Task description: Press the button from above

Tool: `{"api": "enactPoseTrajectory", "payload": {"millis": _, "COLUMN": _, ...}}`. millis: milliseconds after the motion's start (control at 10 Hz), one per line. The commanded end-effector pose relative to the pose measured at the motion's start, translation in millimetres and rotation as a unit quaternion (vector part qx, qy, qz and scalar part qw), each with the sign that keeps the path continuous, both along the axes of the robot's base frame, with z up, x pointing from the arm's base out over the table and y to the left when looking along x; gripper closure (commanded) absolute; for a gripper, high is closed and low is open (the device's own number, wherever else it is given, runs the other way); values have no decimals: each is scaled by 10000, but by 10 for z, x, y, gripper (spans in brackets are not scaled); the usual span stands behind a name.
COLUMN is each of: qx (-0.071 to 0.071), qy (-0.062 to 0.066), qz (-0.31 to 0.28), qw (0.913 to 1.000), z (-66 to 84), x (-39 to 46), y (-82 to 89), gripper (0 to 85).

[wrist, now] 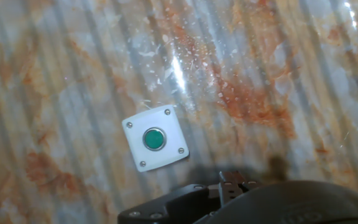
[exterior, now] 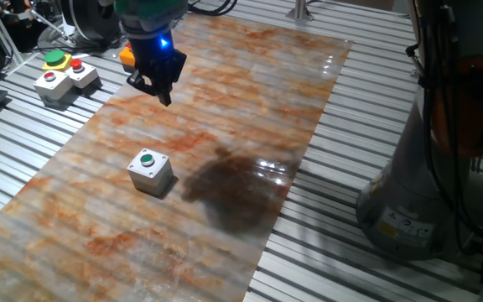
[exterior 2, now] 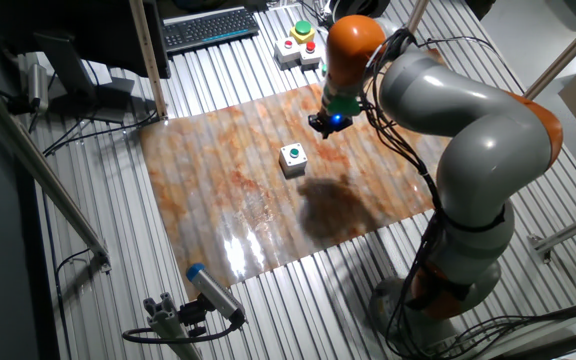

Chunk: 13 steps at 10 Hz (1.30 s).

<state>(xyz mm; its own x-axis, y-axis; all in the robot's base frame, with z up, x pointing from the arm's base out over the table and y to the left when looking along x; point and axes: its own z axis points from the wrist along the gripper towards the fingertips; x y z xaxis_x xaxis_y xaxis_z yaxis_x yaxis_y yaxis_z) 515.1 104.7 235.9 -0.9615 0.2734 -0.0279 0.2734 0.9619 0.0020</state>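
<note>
you're in the approach step: the pincer (exterior: 163, 88) hangs in the air above the desk (exterior: 250, 109), well clear of the button (exterior: 147, 159), and nothing has been pressed yet. the green button sits in the top of a small white box (exterior: 151, 173) that rests on the marbled sheet, out in the open with nothing beside it. in the hand view the box shows just ahead of the pincer's tip, slightly turned, with the button (wrist: 154, 139) plainly facing up. you can't tell from any view whether the pincer's tips are apart or together, so check that first. next, you'll need to bring the pincer directly over the button's centre, then come straight down until the tip bears on the green cap. other boxes with red or green buttons (exterior: 64, 74) lie off the sheet; ignore them.
</note>
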Motion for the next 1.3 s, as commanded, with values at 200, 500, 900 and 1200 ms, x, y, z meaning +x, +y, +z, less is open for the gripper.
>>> {"api": "enactPoseTrajectory", "payload": {"millis": 200, "qx": -27, "qy": 14, "qz": -55, "qw": 10000, "z": -8, "x": 17, "y": 130, "gripper": 850}}
{"api": "enactPoseTrajectory", "payload": {"millis": 500, "qx": -3, "qy": 43, "qz": -100, "qw": 9999, "z": -5, "x": 22, "y": 239, "gripper": 850}}
{"api": "enactPoseTrajectory", "payload": {"millis": 900, "qx": 68, "qy": 42, "qz": -30, "qw": 10000, "z": -49, "x": 26, "y": 250, "gripper": 850}}
{"api": "enactPoseTrajectory", "payload": {"millis": 1200, "qx": -148, "qy": -13, "qz": -189, "qw": 9997, "z": -51, "x": 16, "y": 264, "gripper": 680}}
